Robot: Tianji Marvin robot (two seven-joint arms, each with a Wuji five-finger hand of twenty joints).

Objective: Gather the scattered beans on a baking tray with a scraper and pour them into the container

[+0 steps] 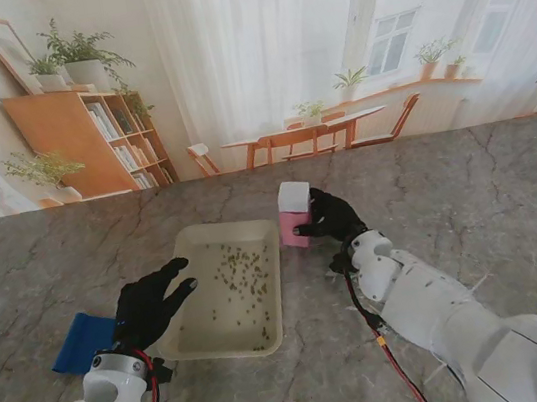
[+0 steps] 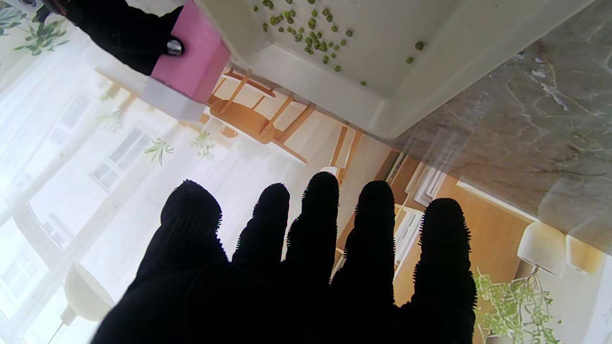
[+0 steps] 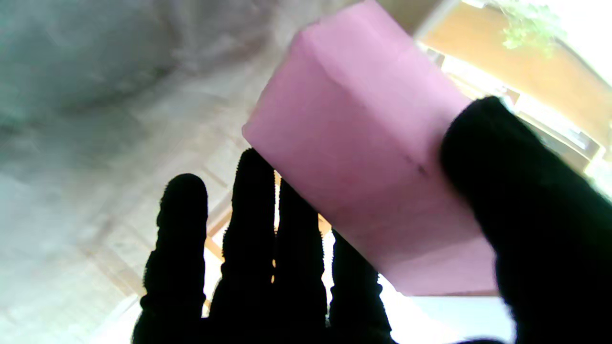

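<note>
Gripping pink container [image 1: 295, 219] at tray's far right corner, right hand [image 1: 330, 218] fingers wrapped round it. Left hand [image 1: 149, 306] empty, fingers spread, over baking tray [image 1: 200, 335] left rim. Beans [image 1: 236, 276] scattered inside. Blue scraper [image 1: 81, 341] flat on worktop [image 1: 471, 201], left of tray.

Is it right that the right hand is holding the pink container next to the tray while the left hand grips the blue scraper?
Not quite. The left hand grips nothing: in the stand view its fingers are spread open over the tray's near left edge, and the blue scraper lies on the table to its left. The rest holds: the right hand holds the pink container beside the tray.
</note>
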